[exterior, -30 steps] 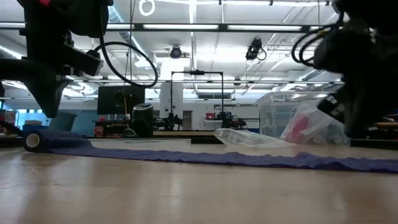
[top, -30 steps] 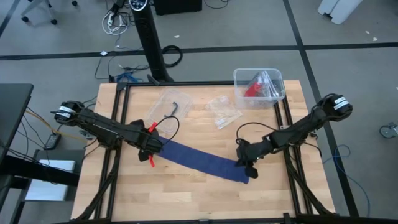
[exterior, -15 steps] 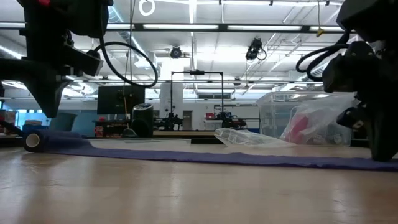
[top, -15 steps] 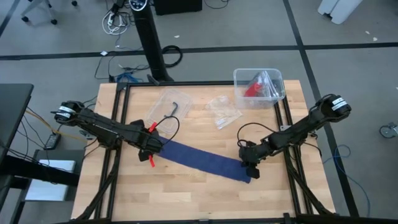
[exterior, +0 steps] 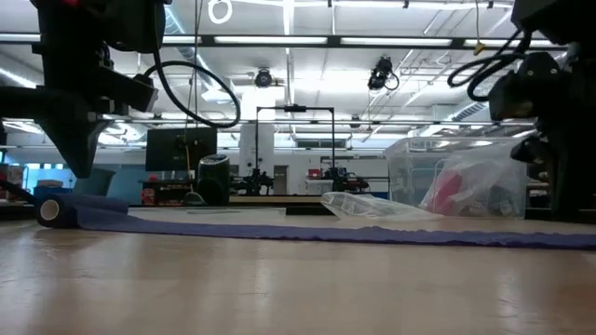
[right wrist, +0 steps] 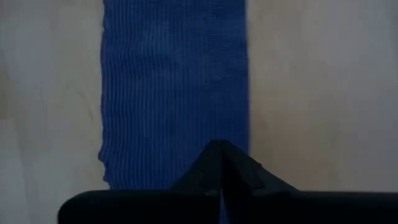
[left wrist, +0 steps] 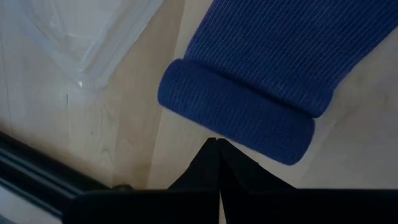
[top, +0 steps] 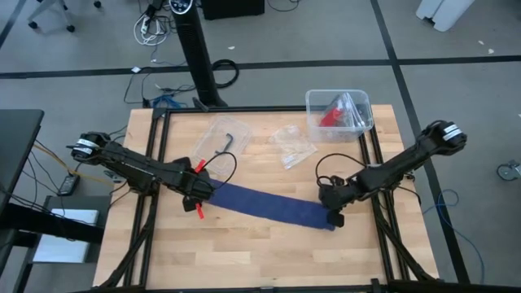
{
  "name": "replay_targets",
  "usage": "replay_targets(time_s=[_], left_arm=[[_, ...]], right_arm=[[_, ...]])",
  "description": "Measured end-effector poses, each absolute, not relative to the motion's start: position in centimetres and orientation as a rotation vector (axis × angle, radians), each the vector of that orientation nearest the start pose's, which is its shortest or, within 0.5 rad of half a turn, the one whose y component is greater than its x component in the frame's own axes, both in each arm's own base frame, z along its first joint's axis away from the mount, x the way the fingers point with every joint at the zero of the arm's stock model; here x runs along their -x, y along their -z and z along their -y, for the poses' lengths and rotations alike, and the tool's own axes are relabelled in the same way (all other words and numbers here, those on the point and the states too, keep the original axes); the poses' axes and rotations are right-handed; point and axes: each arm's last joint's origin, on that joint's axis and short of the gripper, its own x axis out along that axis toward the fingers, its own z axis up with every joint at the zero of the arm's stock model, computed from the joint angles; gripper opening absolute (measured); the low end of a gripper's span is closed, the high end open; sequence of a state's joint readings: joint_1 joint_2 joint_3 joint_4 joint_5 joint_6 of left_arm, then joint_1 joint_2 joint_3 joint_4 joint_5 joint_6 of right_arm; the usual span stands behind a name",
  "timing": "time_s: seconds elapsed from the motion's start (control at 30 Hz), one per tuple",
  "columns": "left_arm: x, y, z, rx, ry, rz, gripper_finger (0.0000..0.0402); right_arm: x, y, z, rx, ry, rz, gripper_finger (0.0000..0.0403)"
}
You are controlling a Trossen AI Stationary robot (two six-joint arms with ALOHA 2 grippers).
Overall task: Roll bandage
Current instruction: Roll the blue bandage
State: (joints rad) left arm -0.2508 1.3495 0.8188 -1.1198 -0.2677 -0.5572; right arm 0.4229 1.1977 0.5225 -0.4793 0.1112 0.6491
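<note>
Navy-blue fabric, the bandage (top: 269,205), lies stretched flat across the middle of the wooden surface (top: 244,252), running slantwise from the left-centre toward the right edge. Its left end is already turned over into a small roll (left wrist: 239,111), which the low view shows as a short tube (exterior: 51,210) lying on the wood. The left hand (top: 198,189) hangs just over that rolled end with its fingers (left wrist: 214,165) pinched together on nothing, their tips right at the roll's edge. The right hand (top: 334,213) stands at the strip's other end, near the right edge, fingers (right wrist: 221,165) likewise clenched and pressed down over the flat cloth (right wrist: 174,87). Toward the far edge lie a clear plastic tray and a clear plastic bag, and a clear tub (top: 339,114) with a red item sits in the far right corner.
</note>
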Motion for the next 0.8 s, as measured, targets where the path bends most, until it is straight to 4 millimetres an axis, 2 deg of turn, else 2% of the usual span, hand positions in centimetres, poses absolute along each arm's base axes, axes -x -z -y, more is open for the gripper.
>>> replay_targets(time_s=[0.1,0.2,0.27,0.8], left_arm=[[-19.3,-19.3,4.2,0.015,-0.438,-1.509,0.0001],[-19.3,-19.3,4.2,0.024,-0.432,-1.512,0.0001],[-19.3,-19.3,4.2,0.025,-0.431,-1.514,0.0001],[-19.3,-19.3,4.2,0.024,-0.43,-1.516,0.0001]], right_arm=[[-17.9,-16.9,-7.5,-0.238,0.122,-1.129,0.0],[-18.6,-17.7,-8.0,-0.252,0.043,-1.062,0.0],[-18.7,-17.6,-8.4,-0.271,-0.029,-1.079,0.0],[-18.6,-13.6,-10.6,-0.351,-0.114,-1.369,0.0]])
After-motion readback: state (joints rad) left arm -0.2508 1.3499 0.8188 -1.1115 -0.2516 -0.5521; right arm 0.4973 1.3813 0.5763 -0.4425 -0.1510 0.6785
